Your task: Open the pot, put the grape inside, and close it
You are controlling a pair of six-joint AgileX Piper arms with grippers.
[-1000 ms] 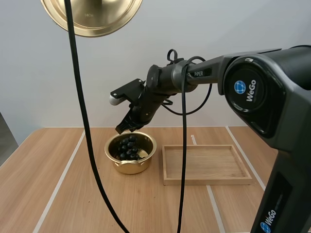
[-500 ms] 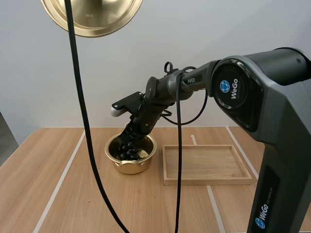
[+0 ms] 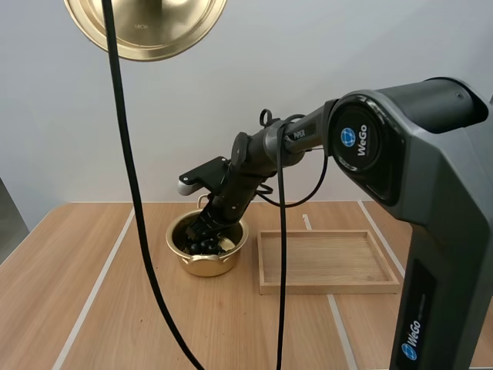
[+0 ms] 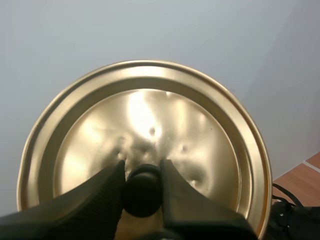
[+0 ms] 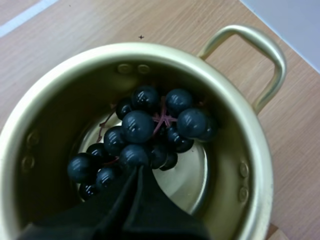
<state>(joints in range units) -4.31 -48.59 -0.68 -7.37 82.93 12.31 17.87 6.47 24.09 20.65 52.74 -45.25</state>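
Right wrist view: my right gripper (image 5: 138, 172) has its tips closed, empty, at the near edge of the grapes (image 5: 145, 127), which sit inside the open pot (image 5: 150, 47). Left wrist view: my left gripper (image 4: 142, 167) is clamped on the black knob (image 4: 142, 192), holding the lid (image 4: 200, 130) up, clear of the pot's mouth.

The right gripper (image 3: 200, 231) has sunk from just above the pot's (image 3: 209, 267) rim down inside.
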